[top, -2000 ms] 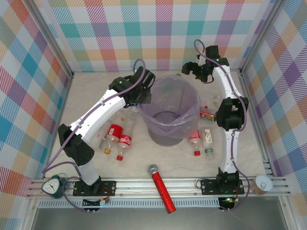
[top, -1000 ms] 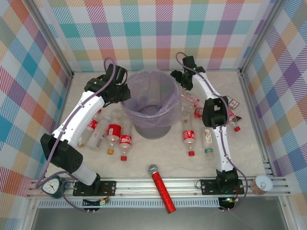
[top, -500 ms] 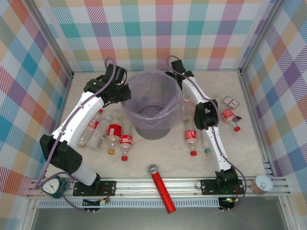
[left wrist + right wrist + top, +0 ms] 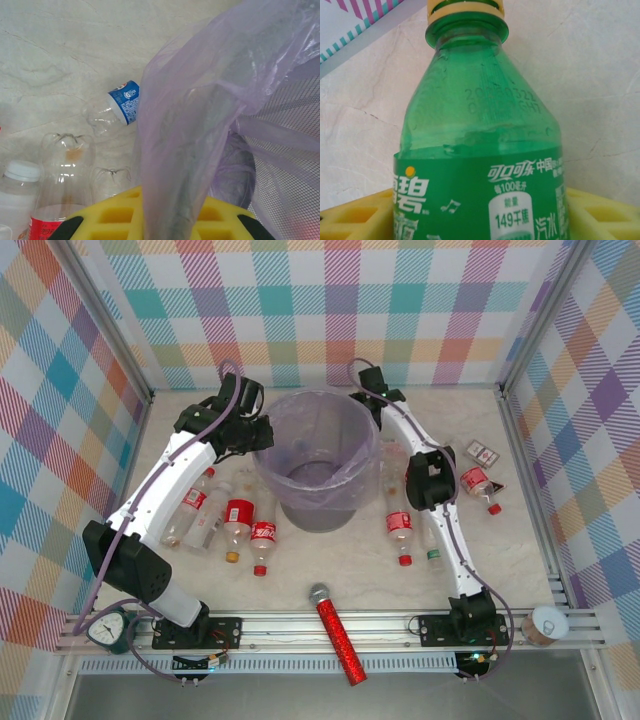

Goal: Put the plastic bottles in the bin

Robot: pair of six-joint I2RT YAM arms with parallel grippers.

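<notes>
Bright even diffuse light, faint soft shadows, top view sharp, wrist close-ups slightly soft, sheen on green bottle [image 4: 480, 125]

Pale marble table [image 4: 330, 565] — bin [image 4: 325, 512] centre, bottles [image 4: 262, 538] scattered both sides, microphone [image 4: 338, 638] near edge.

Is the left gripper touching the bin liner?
Touching. In the left wrist view the lavender liner is pinched between the yellow fingers of the left gripper.

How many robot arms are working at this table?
2. The left arm reaches the bin's left rim, the left gripper pinching the lavender bag. The right arm bends round the bin's far right side, the right gripper straddling a green bottle.
</notes>
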